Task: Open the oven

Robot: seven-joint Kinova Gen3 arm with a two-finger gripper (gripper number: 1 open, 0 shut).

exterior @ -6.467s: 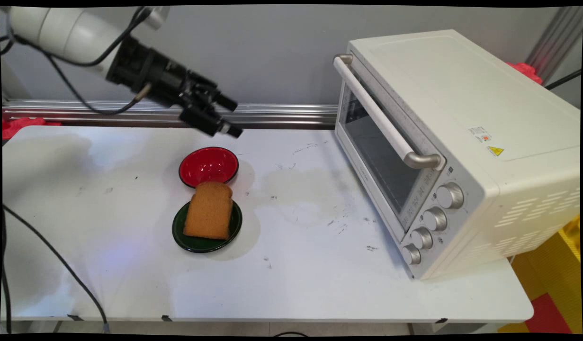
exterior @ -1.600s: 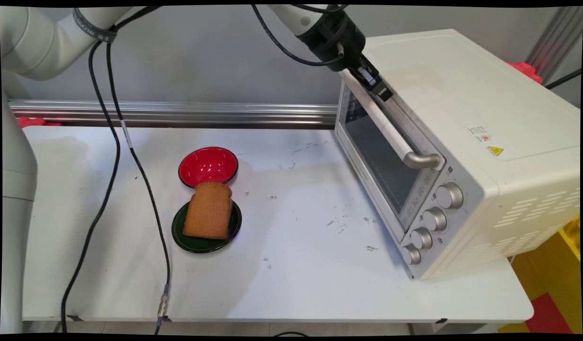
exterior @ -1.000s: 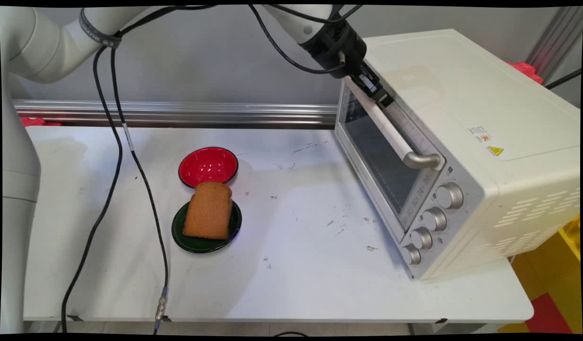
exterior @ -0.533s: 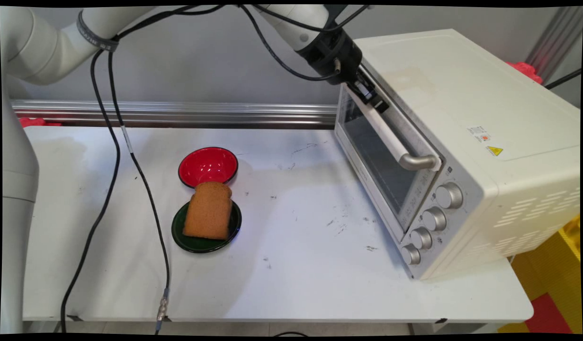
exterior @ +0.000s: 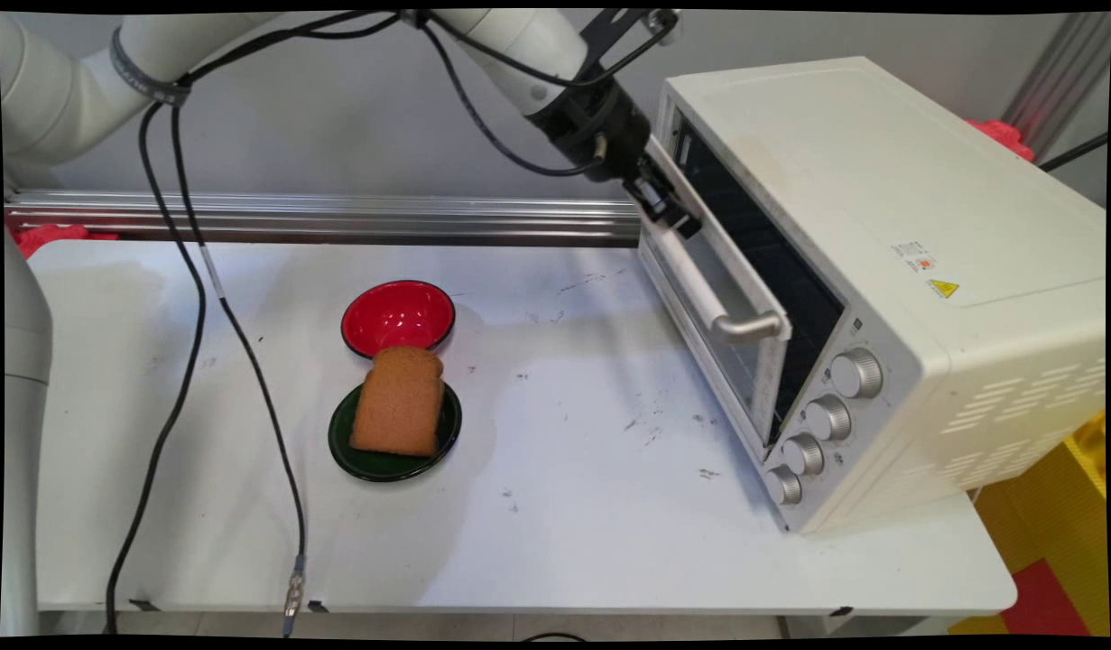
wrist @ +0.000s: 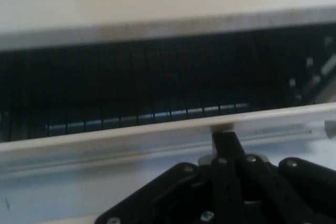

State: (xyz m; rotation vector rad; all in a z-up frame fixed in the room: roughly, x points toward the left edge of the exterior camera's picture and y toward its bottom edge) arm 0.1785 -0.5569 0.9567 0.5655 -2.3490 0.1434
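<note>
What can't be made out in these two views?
- Oven interior: dark behind the part-open door in main view; blurred in hand view.
- Claw tips behind the handle: too small in main view; one finger shows in hand view.
- Green plate: mostly under the bread.

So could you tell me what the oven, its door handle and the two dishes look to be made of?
Oven: cream painted sheet metal by its look, matte, with punched side vents.
Handle: white bar on brushed metal ends, the shut gripper hooked behind it.
Red bowl and green plate: glossy with reflections, glazed ceramic or plastic; I cannot tell which.
</note>
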